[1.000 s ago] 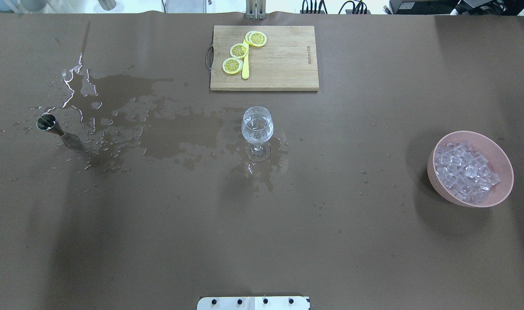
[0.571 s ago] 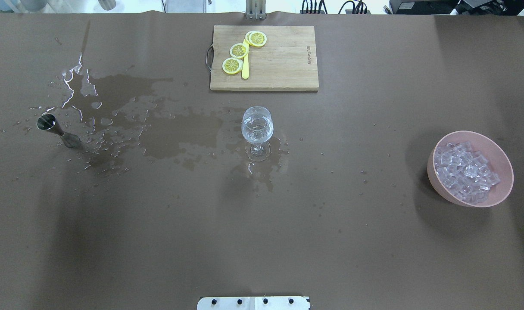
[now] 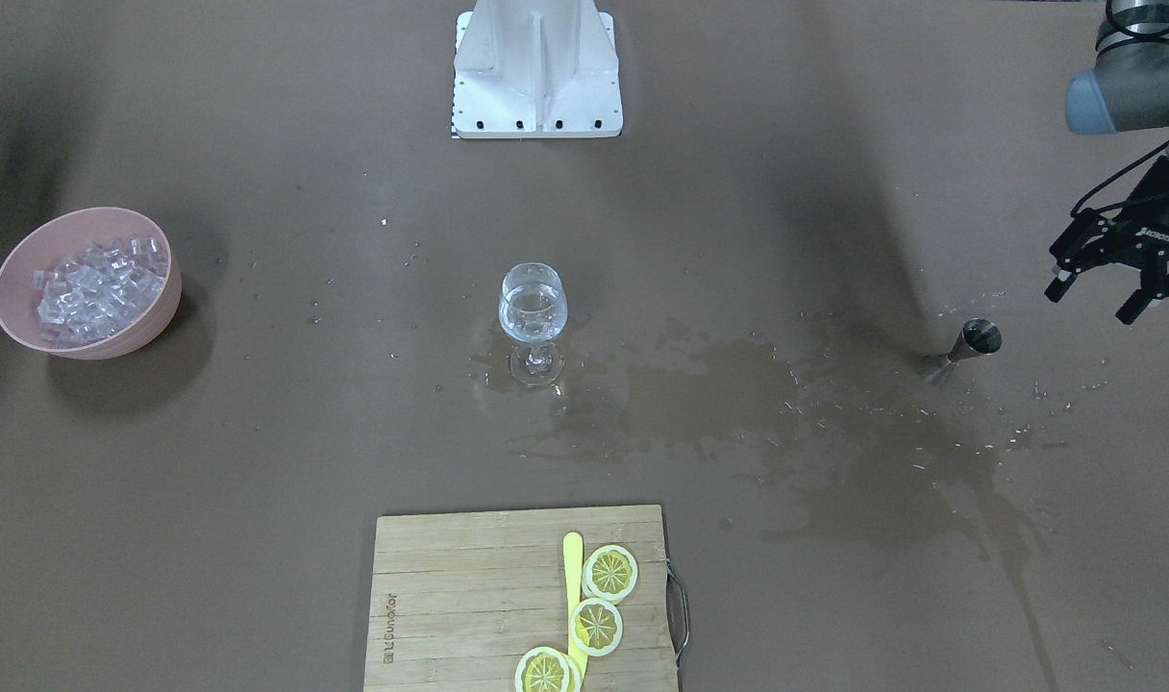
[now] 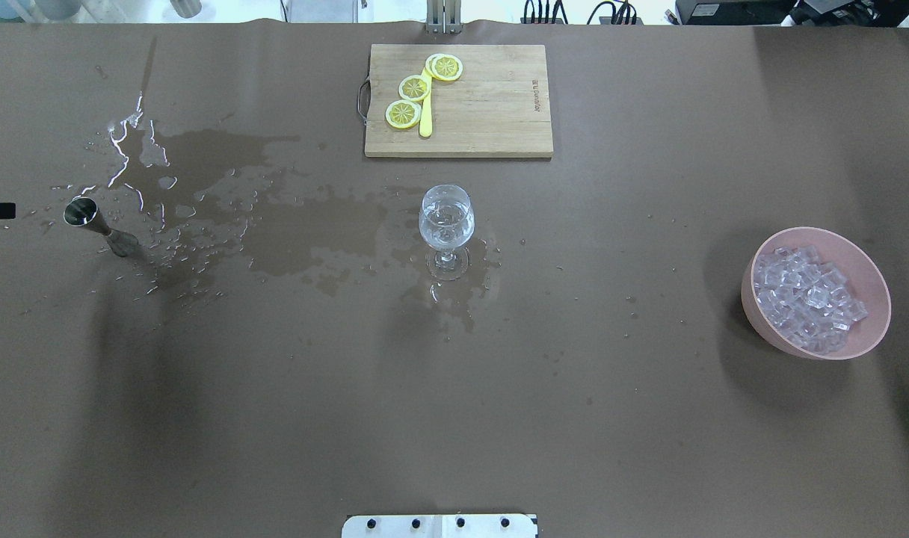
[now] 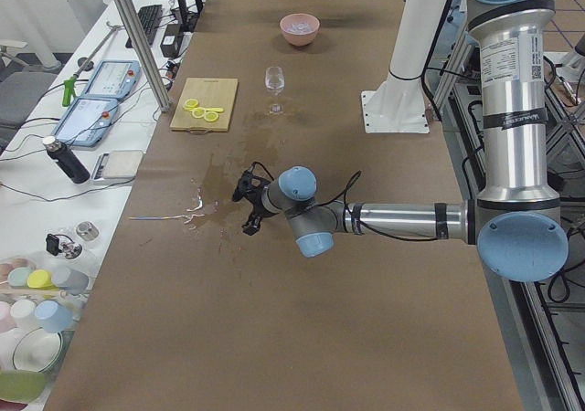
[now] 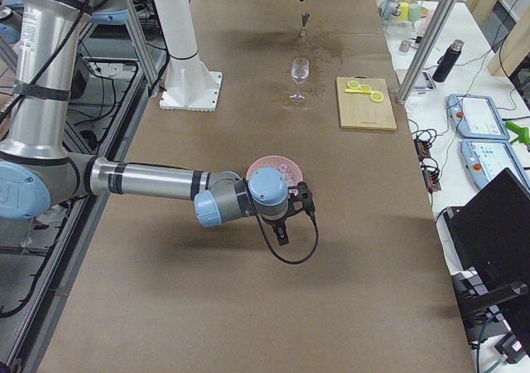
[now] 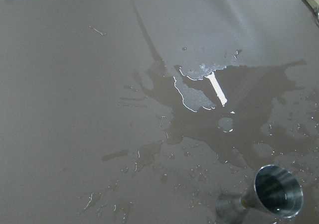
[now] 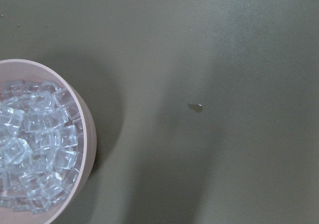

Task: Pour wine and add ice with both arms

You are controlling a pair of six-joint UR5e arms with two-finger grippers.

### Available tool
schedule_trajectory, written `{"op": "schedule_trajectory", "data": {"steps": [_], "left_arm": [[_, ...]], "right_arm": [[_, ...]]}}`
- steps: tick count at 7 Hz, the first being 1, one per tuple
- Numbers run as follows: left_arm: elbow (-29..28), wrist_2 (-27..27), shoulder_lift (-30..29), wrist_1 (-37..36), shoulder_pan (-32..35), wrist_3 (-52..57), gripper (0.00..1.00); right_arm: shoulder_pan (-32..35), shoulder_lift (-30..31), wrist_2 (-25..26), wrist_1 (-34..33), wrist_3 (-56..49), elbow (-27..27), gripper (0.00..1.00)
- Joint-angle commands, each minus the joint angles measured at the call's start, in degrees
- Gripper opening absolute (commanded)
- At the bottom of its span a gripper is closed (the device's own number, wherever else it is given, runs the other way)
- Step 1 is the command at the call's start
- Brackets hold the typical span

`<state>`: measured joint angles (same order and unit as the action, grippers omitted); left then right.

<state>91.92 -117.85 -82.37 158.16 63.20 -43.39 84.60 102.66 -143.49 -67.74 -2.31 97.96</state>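
My left gripper point(image 3: 1092, 300) hung with its two fingers spread wide and nothing between them, just beside the steel jigger point(image 3: 969, 344) on the side toward the table's left end, and not touching it. The jigger stood with its open mouth up on the brown table point(image 4: 454, 418), among droplets at the edge of a wet patch point(image 3: 738, 394) that spread across the cloth as far as the foot of the wine glass point(image 3: 533, 317). That glass stood upright near the middle of the table, and the wine point(image 3: 532, 322) sat in its bowl as a small amount of clear liquid. My right gripper point(image 6: 281, 232) showed in the side view from the table's right end, where it hovered close to the pink bowl point(image 3: 137, 329); from there I could not tell whether its fingers were parted or closed. My right wrist camera looked down on one edge of that bowl and bare table beside it. The ice point(image 3: 92, 288) lay heaped in the bowl, many small clear cubes, well apart from the glass. On the far side of the glass from my base lay a wooden cutting board point(image 3: 450, 596) with three lemon slices point(image 3: 610, 573) on it.
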Motion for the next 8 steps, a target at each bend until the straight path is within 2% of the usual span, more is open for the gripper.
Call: {"op": "schedule_trajectory", "data": {"steps": [1,3,6,8], "left_arm": [[1.14,4.89,0.02,2.23,-6.83,-6.87,0.98],[1.77,6.13,0.02,3.2,-8.26,-7.86,0.98],[1.77,26.29,2.03,4.96,-19.4,-7.86,0.97],[1.42,31.35,2.04,4.88,-22.68,-11.78,0.97]], "right_arm": [[-0.49,0.0,0.48,0.24,0.03,-0.31,1.0],[-0.75,0.0,0.58,0.24,0.03,-0.49,1.0],[-0.76,0.0,0.58,0.32,0.03,-0.84,1.0],[-0.84,-0.09,0.58,0.32,-0.06,-2.24,1.0]]}}
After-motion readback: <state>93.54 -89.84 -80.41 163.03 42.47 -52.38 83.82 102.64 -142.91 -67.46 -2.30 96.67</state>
